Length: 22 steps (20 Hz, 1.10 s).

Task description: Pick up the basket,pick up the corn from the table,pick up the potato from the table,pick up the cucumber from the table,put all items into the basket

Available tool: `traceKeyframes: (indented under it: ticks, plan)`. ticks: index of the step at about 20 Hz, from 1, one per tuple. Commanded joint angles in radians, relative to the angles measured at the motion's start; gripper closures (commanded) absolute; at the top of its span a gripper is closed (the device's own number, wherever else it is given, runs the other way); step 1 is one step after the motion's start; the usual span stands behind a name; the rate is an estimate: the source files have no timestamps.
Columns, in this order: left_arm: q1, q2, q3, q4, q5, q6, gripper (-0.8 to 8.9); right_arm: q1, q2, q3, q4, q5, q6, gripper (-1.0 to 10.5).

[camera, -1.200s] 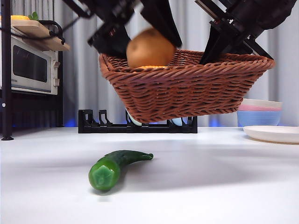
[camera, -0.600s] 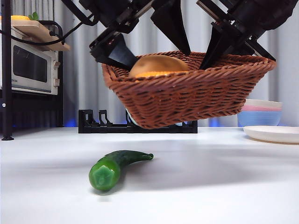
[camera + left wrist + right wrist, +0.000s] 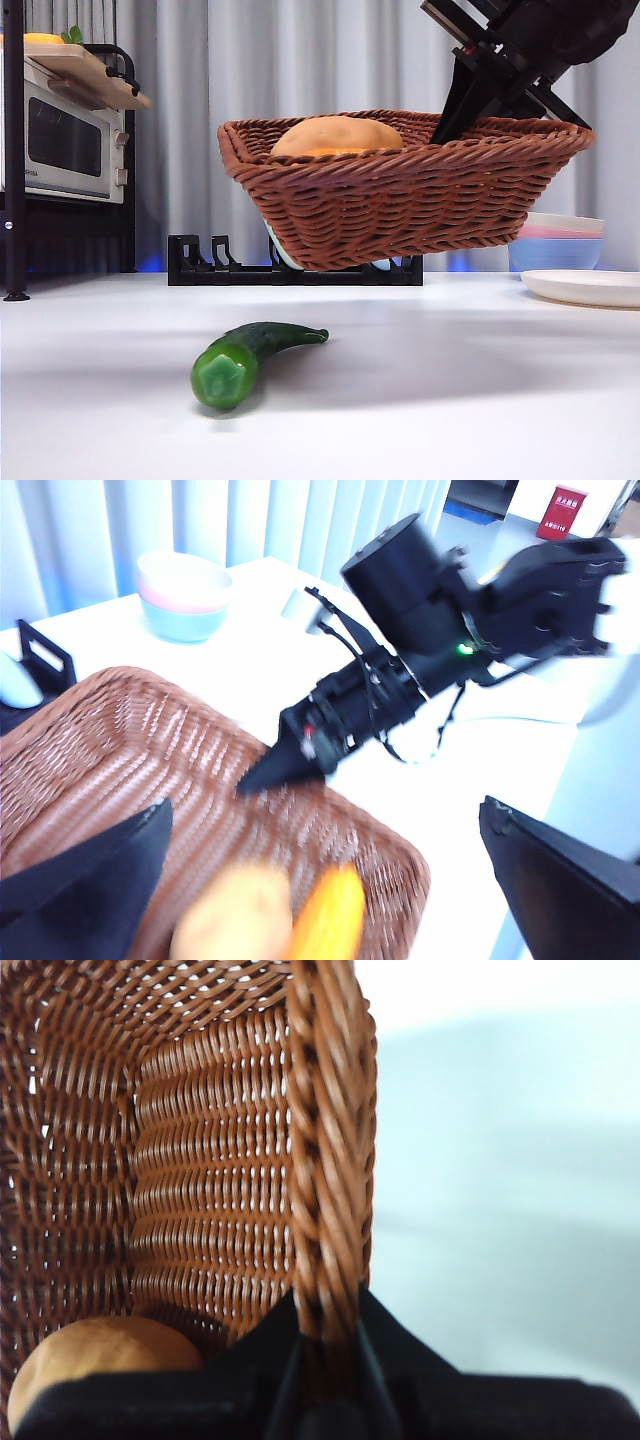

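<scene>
The brown wicker basket (image 3: 400, 200) hangs tilted above the table, and my right gripper (image 3: 455, 115) is shut on its right rim. The right wrist view shows those jaws (image 3: 328, 1345) clamped on the braided rim of the basket (image 3: 200, 1160), with the potato (image 3: 90, 1360) inside. The tan potato (image 3: 335, 135) rises above the rim, an orange sliver of corn (image 3: 320, 153) beside it. My left gripper (image 3: 325, 810) is open and empty above the basket (image 3: 150, 770), over the potato (image 3: 235, 920) and corn (image 3: 330, 920). The green cucumber (image 3: 245, 355) lies on the table, cut end toward the front.
A microwave (image 3: 65, 140) on a black shelf stands at the far left. A black rack (image 3: 200, 265) sits behind the basket. Stacked pastel bowls (image 3: 555, 245) and a white plate (image 3: 585, 285) are at the right.
My left gripper let the potato drop into the basket, opened wide, and rose out of the front view. The basket and cucumber have stayed where they were.
</scene>
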Motion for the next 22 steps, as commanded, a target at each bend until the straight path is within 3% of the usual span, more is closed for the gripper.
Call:
traceKeyframes:
  ticks: [1,4,7,22]
  plan:
    - [-0.003,-0.049,-0.002,-0.163,-0.026,-0.029,2.85,-0.013,-0.003,0.000,0.021,-0.010,0.007,9.6]
    - [-0.003,-0.052,-0.002,-0.459,-0.102,-0.083,2.85,-0.048,-0.003,0.000,0.037,-0.010,0.008,9.6]
    - [-0.003,0.019,-0.002,-0.621,-0.113,-0.111,2.85,-0.100,-0.003,0.000,0.045,-0.011,0.008,9.6]
    - [0.001,0.629,-0.004,-0.324,-0.140,-0.101,2.85,-0.364,-0.005,0.000,-0.020,-0.022,0.007,9.6]
